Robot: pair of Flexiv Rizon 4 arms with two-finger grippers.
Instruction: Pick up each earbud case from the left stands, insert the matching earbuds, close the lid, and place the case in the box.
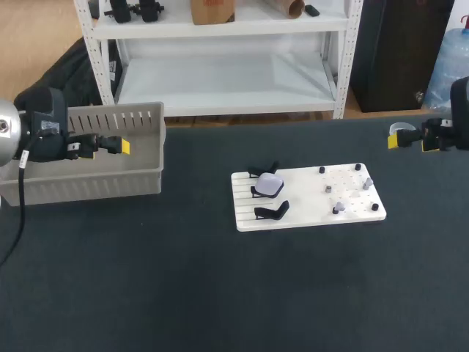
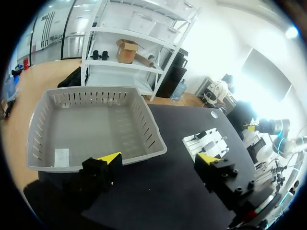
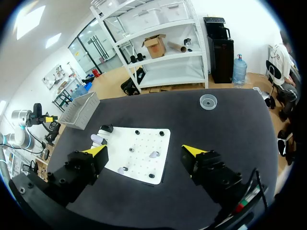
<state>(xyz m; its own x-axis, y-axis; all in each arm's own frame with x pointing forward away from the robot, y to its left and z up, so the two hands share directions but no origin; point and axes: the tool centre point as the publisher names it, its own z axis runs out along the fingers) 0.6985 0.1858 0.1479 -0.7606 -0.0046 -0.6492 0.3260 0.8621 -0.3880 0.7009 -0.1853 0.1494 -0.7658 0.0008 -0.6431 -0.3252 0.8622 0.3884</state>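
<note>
The left tool and right tool hung spread, empty; the pale rounded earbud case sat propped, seemingly for grasping.

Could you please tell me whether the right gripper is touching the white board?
Apart. The head view shows the right gripper well clear of the white board, with dark table between them.

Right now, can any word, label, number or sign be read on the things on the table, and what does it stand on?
White sticker on the floor of the grey basket: whatever is printed on it is too small to read.
White board: no text visible.
Earbud case: no text visible.
Nothing can be quoted from these views.
</note>
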